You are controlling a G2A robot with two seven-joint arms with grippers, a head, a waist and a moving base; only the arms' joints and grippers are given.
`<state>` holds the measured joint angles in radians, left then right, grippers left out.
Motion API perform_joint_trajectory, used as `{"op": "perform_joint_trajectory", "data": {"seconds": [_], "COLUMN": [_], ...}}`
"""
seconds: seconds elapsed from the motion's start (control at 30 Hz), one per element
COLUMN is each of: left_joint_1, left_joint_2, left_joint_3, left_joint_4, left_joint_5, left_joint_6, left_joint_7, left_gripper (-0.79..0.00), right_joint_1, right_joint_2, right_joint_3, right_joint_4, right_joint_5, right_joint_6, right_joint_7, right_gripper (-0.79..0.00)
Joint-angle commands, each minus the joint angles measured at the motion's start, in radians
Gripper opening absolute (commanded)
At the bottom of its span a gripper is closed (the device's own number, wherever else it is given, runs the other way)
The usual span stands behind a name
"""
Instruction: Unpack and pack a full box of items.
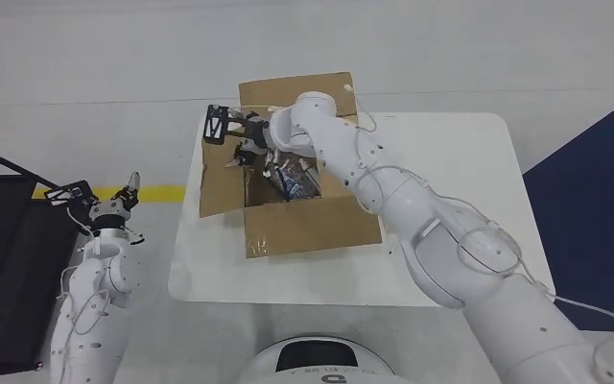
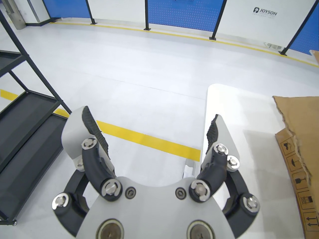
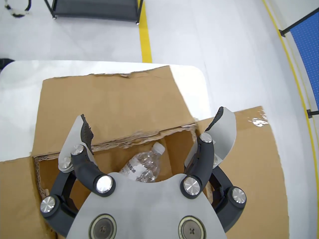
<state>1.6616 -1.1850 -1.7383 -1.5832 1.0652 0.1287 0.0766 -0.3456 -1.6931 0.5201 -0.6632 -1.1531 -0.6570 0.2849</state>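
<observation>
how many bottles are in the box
1. A clear plastic bottle lies inside the open cardboard box, under the right claw; more may be hidden beneath it.

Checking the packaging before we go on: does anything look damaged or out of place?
The cardboard box has ragged, torn flap edges. The plastic bottle inside it looks crumpled and lies at a slant.
</observation>
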Motion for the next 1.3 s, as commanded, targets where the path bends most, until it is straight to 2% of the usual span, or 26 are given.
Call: {"op": "perform_joint_trajectory", "data": {"seconds": [0.0,0.13,0.27,0.4,0.47,0.53,0.67,0.8,0.9,1.03,1.13,1.27], "left_joint_1": [0.023,0.083,0.119,0.122,0.110,0.091,0.008,-0.088,-0.151,-0.214,-0.251,-0.294], "left_joint_2": [-0.002,-0.005,-0.008,-0.010,-0.012,-0.013,-0.020,-0.034,-0.050,-0.069,-0.080,-0.096], "left_joint_3": [0.005,0.027,0.071,0.128,0.166,0.215,0.328,0.467,0.554,0.648,0.700,0.747], "left_joint_4": [-0.051,-0.190,-0.328,-0.431,-0.463,-0.478,-0.452,-0.379,-0.317,-0.242,-0.191,-0.137], "left_joint_5": [0.017,0.080,0.142,0.211,0.264,0.318,0.435,0.560,0.601,0.647,0.696,0.724], "left_joint_6": [0.002,-0.006,-0.014,-0.030,-0.035,-0.045,-0.048,-0.023,0.014,0.039,0.051,0.075], "left_joint_7": [0.017,0.039,0.011,-0.047,-0.068,-0.097,-0.166,-0.214,-0.253,-0.301,-0.322,-0.354], "left_gripper": [0.000,0.000,0.000,0.000,0.000,0.000,0.000,0.000,0.000,0.000,0.000,0.000], "right_joint_1": [0.004,-0.027,-0.135,-0.379,-0.547,-0.712,-0.933,-1.041,-1.059,-1.022,-1.001,-0.985], "right_joint_2": [0.018,0.087,0.189,0.311,0.361,0.394,0.420,0.426,0.427,0.426,0.425,0.426], "right_joint_3": [0.032,0.137,0.294,0.544,0.689,0.812,0.961,1.025,1.031,1.001,0.979,0.955], "right_joint_4": [0.014,0.023,-0.065,-0.328,-0.517,-0.699,-0.919,-0.989,-0.989,-0.953,-0.941,-0.931], "right_joint_5": [-0.013,-0.032,-0.065,-0.099,-0.107,-0.095,-0.035,-0.013,-0.013,-0.034,-0.040,-0.045], "right_joint_6": [0.018,0.045,0.089,0.104,0.110,0.132,0.185,0.265,0.328,0.390,0.411,0.386], "right_joint_7": [-0.048,-0.158,-0.273,-0.356,-0.339,-0.294,-0.231,-0.204,-0.146,-0.020,0.025,0.070], "right_gripper": [0.000,0.000,0.000,0.000,0.000,0.000,0.000,0.000,0.000,0.000,0.000,0.000]}}
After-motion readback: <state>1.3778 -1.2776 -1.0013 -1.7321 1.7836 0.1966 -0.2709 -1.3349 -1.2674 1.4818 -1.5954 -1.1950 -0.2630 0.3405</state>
